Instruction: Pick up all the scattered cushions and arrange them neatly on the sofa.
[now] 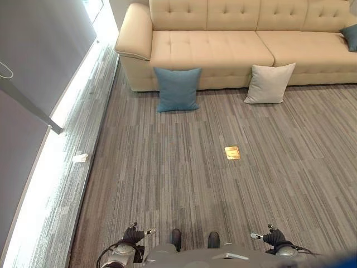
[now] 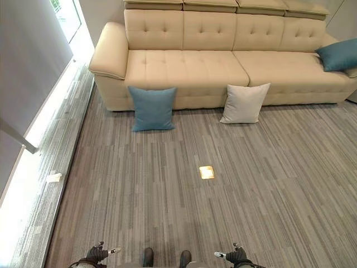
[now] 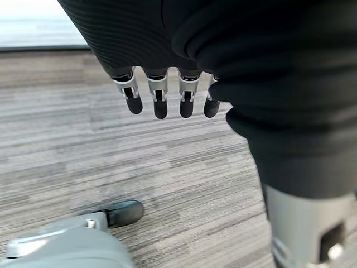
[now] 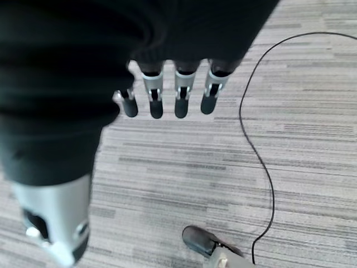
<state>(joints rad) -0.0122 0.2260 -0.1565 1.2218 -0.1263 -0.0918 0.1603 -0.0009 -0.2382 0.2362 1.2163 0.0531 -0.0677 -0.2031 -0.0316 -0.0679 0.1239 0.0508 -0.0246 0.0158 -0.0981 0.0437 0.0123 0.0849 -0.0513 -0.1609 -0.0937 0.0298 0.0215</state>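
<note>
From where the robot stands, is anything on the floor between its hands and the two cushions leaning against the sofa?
Only a small brass floor plate, flush with the carpet; otherwise nothing blocks the blue cushion or white cushion.

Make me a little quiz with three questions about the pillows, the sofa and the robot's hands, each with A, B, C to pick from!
1. Where is the blue cushion nearest the sofa's armrest?
A. On the floor, leaning on the sofa front
B. Flat on the seat
C. In a robot hand

2. How many cushions stand on the floor?
A. One
B. Two
C. Four

3. What are the robot's hands doing?
A. Both squeeze a cushion
B. One holds a cushion
C. Both are open and hold nothing

Answers:
1 A: it stands on the carpet against the beige sofa.
2 B: the blue one and the light grey cushion; another blue cushion is already on the seat.
3 C: the left hand and right hand hang with straight fingers above bare carpet.
</note>
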